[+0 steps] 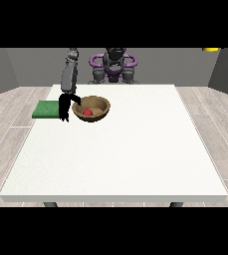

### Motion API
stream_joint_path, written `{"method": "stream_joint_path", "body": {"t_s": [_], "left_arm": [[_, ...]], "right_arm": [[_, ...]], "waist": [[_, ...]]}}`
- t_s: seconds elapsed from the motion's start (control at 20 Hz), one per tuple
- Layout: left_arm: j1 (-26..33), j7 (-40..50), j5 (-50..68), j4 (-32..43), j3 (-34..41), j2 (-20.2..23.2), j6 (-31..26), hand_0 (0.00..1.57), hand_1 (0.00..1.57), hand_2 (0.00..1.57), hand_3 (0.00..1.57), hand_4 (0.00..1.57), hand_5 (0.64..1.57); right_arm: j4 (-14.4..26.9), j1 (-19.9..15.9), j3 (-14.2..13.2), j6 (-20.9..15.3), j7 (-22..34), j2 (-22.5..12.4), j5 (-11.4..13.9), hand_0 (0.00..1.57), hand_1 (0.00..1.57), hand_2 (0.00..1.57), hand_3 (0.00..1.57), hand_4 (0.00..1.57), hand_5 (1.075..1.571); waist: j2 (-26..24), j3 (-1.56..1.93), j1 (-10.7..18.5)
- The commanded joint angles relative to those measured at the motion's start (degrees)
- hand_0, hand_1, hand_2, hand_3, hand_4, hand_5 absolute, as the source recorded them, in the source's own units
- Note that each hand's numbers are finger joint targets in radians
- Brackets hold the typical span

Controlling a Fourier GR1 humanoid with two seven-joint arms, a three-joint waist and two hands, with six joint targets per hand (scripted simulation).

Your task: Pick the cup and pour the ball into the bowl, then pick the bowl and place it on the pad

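Observation:
A brown wooden bowl [99,111] stands on the white table [120,149] at the back left, with a red ball [87,112] lying inside it. To its left, a flat green pad [46,109] lies at the table's left edge. The hand at the view's left [64,105] hangs between the pad and the bowl, its fingers straight and pointing down. Its thumb sticks out sideways to the bowl's left rim. The yellow cup shows in part at the top right edge. The other hand is not visible.
The grey forearm [69,74] of the reaching arm slopes down from the robot's torso [114,67] behind the table's far edge. The yellow cup [210,49] shows at the top right, off the table.

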Motion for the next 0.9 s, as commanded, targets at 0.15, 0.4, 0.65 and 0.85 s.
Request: {"method": "stream_joint_path", "body": {"t_s": [0.15,0.4,0.65,0.85], "left_arm": [[1.3,-1.0,2.4,-1.4,0.7,1.5,-2.4,0.00,0.00,0.00,0.00,1.02,1.537],[1.2,-0.7,3.0,0.0,2.8,3.9,-2.1,0.00,0.00,0.00,0.00,1.02,1.540],[-1.3,-0.1,4.9,-0.3,4.0,5.2,-2.4,0.00,0.00,0.00,0.00,1.03,1.529],[0.0,-0.2,5.4,1.0,4.5,5.1,-3.0,0.00,0.00,0.00,0.00,1.11,1.519]], "right_arm": [[3.0,-4.5,1.0,-3.8,-0.5,4.0,0.2,0.00,0.00,0.00,0.00,0.46,1.550],[5.3,-2.6,-0.1,-8.2,3.9,2.4,0.2,0.00,0.00,0.00,0.00,0.62,1.568],[6.3,2.6,1.8,-13.0,4.6,-1.7,4.9,1.57,1.57,1.57,1.57,0.94,1.471],[4.4,4.3,3.5,-17.7,5.7,-1.4,6.8,1.57,1.57,1.57,1.41,0.92,1.525]], "waist": [[1.6,0.63,1.7],[2.3,0.63,0.2],[5.3,0.58,0.2],[3.7,0.43,1.4]]}}
